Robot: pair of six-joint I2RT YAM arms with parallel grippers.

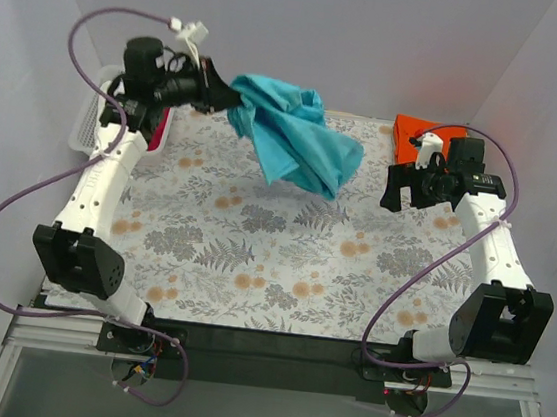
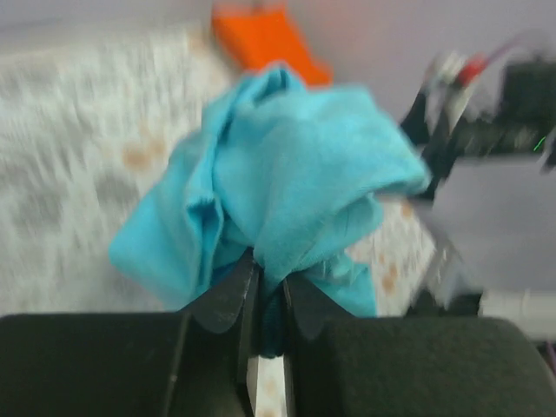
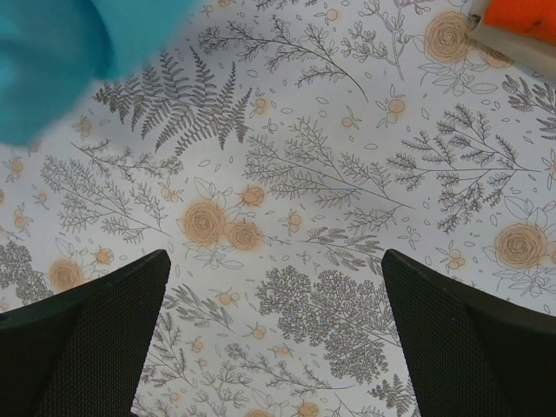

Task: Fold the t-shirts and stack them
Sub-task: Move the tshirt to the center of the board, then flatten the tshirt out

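My left gripper (image 1: 217, 89) is shut on a bunched teal t-shirt (image 1: 295, 137) and holds it in the air above the back of the table; the cloth hangs down to the right. In the left wrist view the teal t-shirt (image 2: 295, 174) is pinched between the fingers (image 2: 228, 300). My right gripper (image 1: 394, 194) is open and empty, held above the floral cloth to the right of the shirt. A folded orange t-shirt (image 1: 413, 131) lies at the back right corner; it also shows in the left wrist view (image 2: 261, 35) and the right wrist view (image 3: 521, 16). A corner of the teal t-shirt (image 3: 61, 52) shows at the right wrist view's top left.
A white lattice basket (image 1: 96, 117) with something red-pink inside stands at the back left, behind the left arm. The table is covered by a floral cloth (image 1: 283, 259). White walls close in the back and both sides.
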